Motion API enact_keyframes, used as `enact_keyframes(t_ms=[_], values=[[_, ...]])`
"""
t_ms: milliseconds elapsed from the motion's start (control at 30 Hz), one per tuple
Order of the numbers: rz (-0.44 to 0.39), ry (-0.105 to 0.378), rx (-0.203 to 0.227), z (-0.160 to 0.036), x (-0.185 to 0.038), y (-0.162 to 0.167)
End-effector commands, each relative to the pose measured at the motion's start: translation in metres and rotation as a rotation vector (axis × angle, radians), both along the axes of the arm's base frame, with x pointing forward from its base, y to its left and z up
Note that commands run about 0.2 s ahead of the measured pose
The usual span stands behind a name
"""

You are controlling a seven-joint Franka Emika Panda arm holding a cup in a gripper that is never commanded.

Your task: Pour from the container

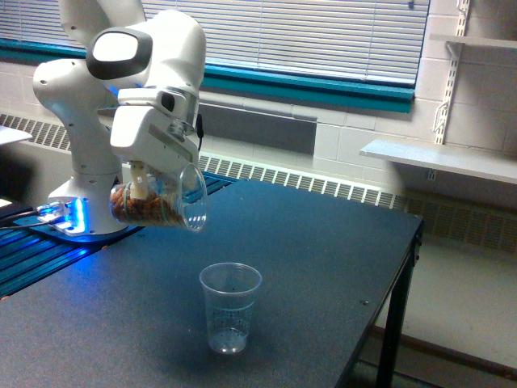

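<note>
1. The wide clear plastic tumbler [161,200], brown contents inside, hangs tipped nearly on its side, its long axis about level and its mouth towards the exterior view's right.
2. The white gripper [145,187] is clamped around it from behind.
3. The narrower clear dotted cup [229,308] stands upright on the dark table [323,259], below and to the right of the tumbler's mouth, well apart; pouring likely needs the mouth brought over it.

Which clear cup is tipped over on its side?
The ridged tumbler in the gripper, holding brownish contents. The dotted cup stands upright on the table.
</note>
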State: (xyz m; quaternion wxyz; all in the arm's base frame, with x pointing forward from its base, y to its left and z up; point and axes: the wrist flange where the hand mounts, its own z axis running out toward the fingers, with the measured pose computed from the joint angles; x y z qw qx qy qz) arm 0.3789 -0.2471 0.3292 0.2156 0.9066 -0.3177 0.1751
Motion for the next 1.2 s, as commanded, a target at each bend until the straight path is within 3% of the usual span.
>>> enact_keyframes(t_ms=[33, 433, 1200], values=[[-0.003, 0.005, -0.024, -0.001, 0.010, 0.009], [-0.002, 0.044, -0.060, -0.010, 0.021, 0.022], [0.007, 0.157, -0.175, -0.018, 0.030, 0.036]])
